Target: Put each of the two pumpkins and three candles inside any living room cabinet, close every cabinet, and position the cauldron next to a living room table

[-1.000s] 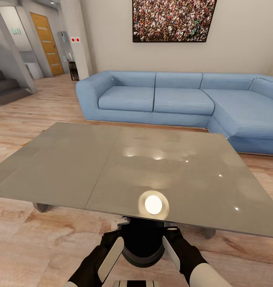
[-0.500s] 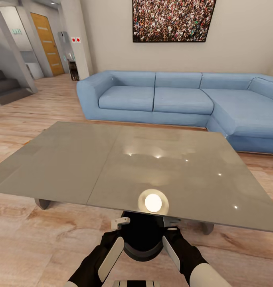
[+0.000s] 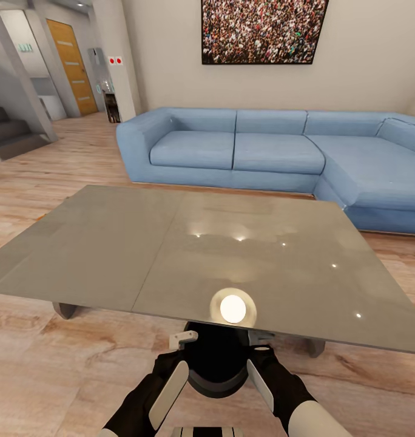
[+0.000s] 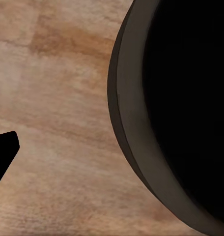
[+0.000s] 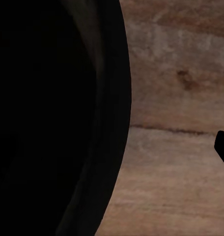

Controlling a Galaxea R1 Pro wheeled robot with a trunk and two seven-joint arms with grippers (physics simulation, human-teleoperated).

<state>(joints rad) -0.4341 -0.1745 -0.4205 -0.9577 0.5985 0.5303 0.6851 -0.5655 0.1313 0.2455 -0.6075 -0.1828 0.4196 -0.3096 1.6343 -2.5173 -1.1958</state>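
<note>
While I look down from the head camera, the grey glossy table [image 3: 171, 249] fills the middle, its long axis running left to right, with the blue sectional sofa [image 3: 262, 152] behind it and a crowd picture [image 3: 262, 30] on the wall. The black cauldron [image 3: 216, 361] sits upright, mouth up, on the wood floor [image 3: 50, 364] just at the table's near edge, between my two arms. The left gripper [image 3: 171, 358] and right gripper [image 3: 262, 358] flank its rim; I cannot tell whether the fingers grasp it. No writing is readable.
</note>
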